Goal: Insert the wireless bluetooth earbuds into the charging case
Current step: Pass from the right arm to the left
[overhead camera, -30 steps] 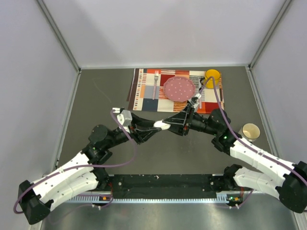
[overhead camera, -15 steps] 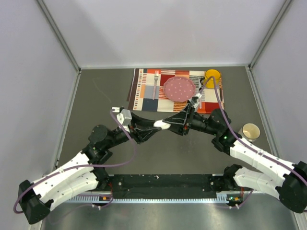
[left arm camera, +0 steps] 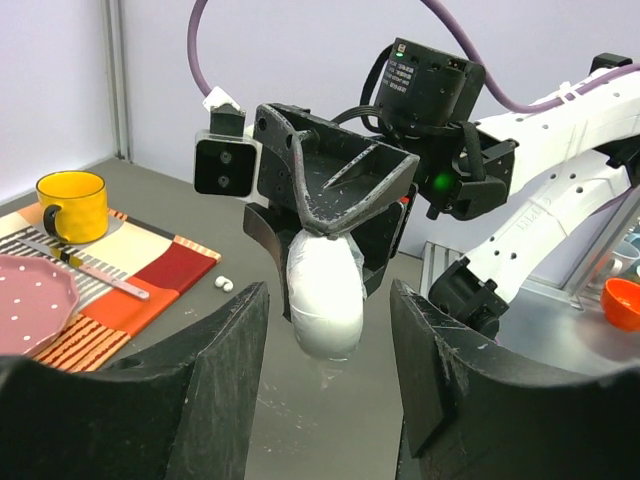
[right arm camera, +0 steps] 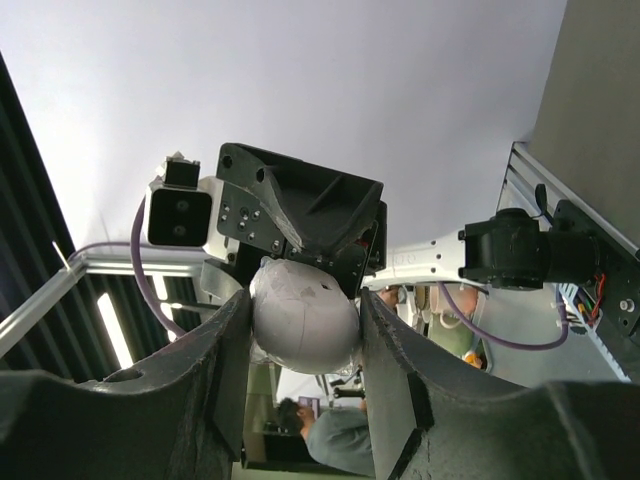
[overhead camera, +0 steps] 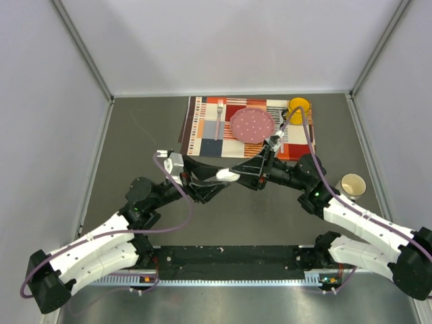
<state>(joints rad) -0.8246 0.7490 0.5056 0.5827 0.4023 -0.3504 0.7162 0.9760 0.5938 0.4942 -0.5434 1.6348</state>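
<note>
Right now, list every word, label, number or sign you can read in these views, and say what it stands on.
Nothing can be read in any view.
Label on the black module above the right jaws: lines of white print, too small to read.
The charging case, yellow mug and plate: no lettering visible.
</note>
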